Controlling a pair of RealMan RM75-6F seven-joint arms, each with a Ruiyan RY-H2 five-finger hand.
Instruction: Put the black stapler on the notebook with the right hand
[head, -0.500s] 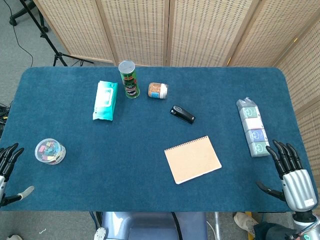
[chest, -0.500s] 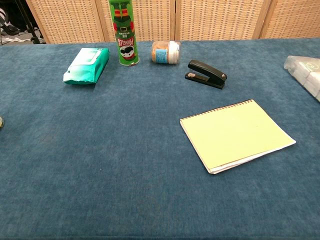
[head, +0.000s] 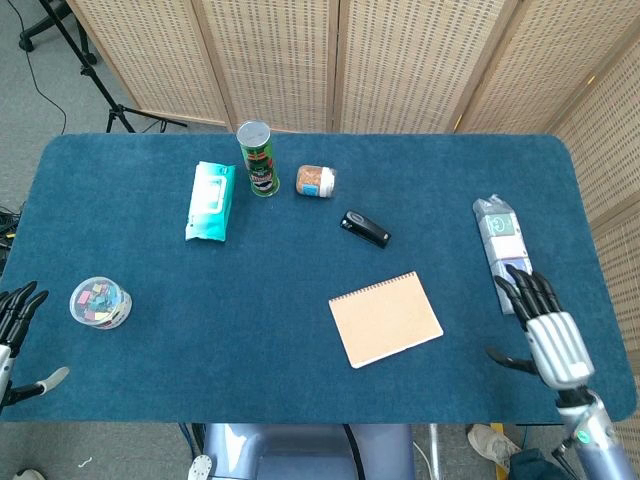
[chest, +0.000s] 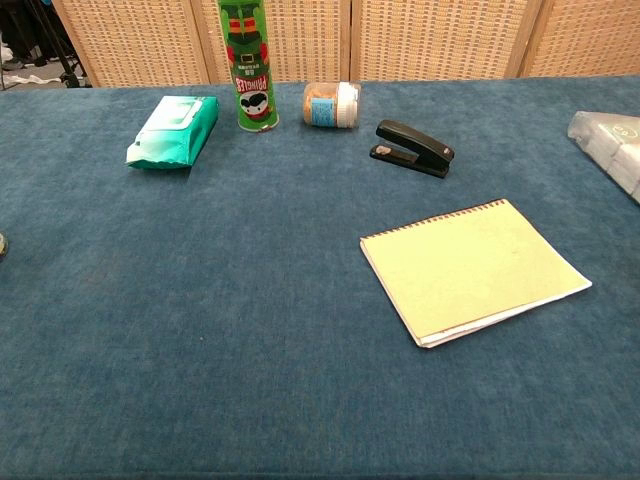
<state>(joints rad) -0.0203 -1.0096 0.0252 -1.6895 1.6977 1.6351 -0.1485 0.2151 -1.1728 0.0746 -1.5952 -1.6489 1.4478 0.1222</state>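
Observation:
The black stapler (head: 365, 229) (chest: 413, 147) lies on the blue table beyond the notebook, apart from it. The spiral notebook (head: 386, 318) (chest: 473, 270) lies flat near the table's front, right of centre. In the head view my right hand (head: 541, 327) hovers over the front right of the table, fingers spread and empty, well right of the notebook. My left hand (head: 17, 340) shows at the front left edge, fingers spread, holding nothing. Neither hand appears in the chest view.
A green Pringles can (head: 258, 158) stands at the back, with a small jar (head: 316, 181) beside it and a teal wipes pack (head: 211, 200) to its left. A clear tub of clips (head: 100, 302) sits front left. A long wrapped pack (head: 504, 253) lies at the right edge, just beyond my right hand.
My right hand has moved down and leftward over the table's front right corner, closer to the wrapped pack. The left hand has slipped slightly down and outward. The objects have not moved.

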